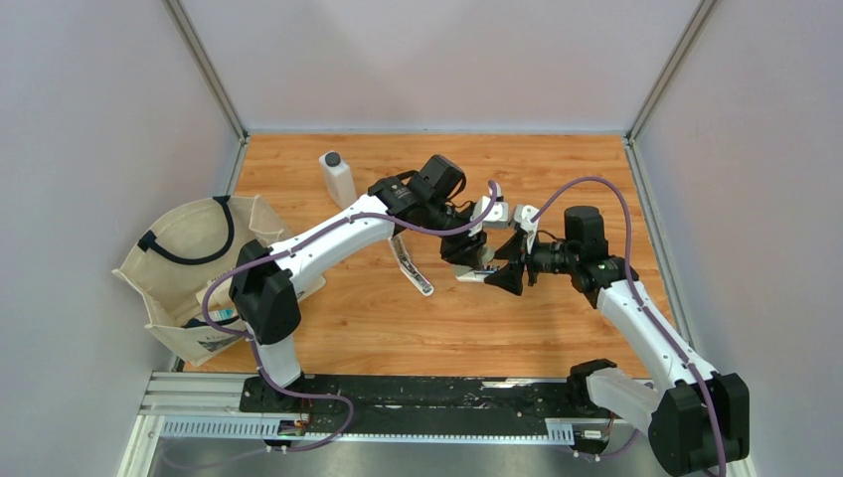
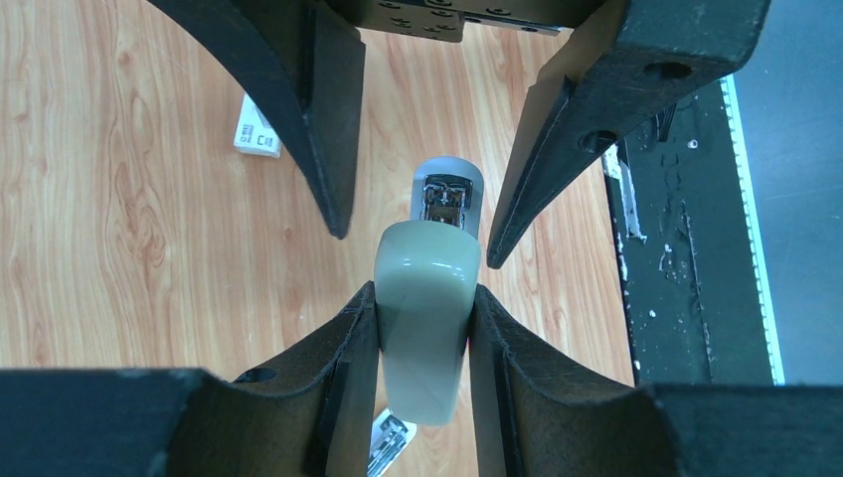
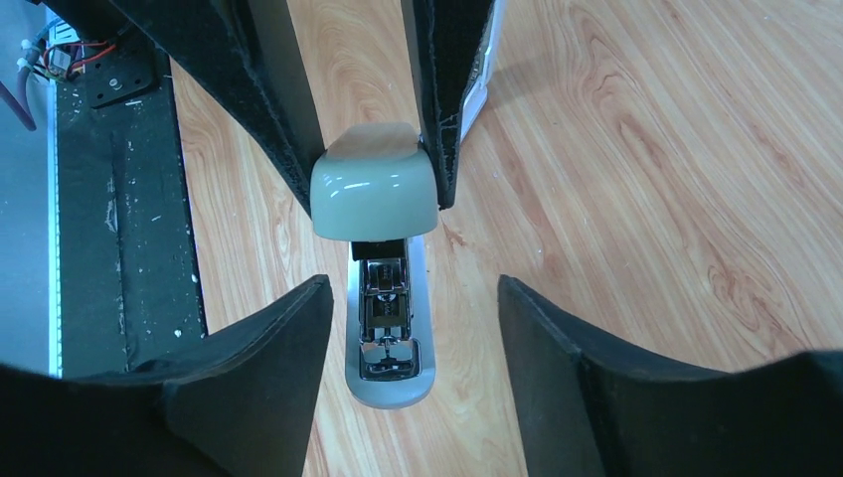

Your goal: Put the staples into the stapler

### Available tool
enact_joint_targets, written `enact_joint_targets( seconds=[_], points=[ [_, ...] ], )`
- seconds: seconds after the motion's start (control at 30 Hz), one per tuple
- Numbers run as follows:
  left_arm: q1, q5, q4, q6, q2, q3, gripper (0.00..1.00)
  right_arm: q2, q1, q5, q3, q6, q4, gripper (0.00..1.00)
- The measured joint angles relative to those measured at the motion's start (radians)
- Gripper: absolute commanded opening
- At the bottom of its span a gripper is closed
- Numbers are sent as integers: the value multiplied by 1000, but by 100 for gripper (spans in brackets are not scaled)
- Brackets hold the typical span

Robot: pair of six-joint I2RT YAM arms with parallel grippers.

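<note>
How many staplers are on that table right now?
2. One stapler is held up at the centre, its top clamped in the left gripper; the other stapler lies on the table just left of it. The bag could hide more.

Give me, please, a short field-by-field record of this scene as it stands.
stapler: base off the table, cover raised, metal channel showing
left gripper: shut on the stapler's cover
right gripper: open, straddling the stapler's front
staples: small white box on the table, not held
second stapler: lying left of the first
others: bottle, tote bag
</note>
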Motion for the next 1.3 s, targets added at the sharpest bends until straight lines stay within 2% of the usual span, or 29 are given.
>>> enact_joint_targets(
  seconds=[0.17, 0.33, 0.53, 0.63, 0.83, 1.3],
  points=[
    [0, 0, -3, 0, 0, 0, 3, -2, 0, 1, 0, 11, 3, 66],
    [0, 0, -10, 0, 0, -1, 3, -2, 0, 3, 0, 18, 13, 51],
    [0, -1, -12, 2, 0, -1, 3, 2, 0, -1, 0, 27, 19, 44],
    [1, -6, -11, 1, 0, -1, 3, 16, 0, -14, 0, 24, 15, 36],
    [2, -8, 1, -8, 0, -1, 0, 40, 0, -34, 0, 4, -6, 34],
    [8, 7, 27, -93, -13, 50, 0, 52, 0, -48, 0, -13, -8, 28]
  ],
)
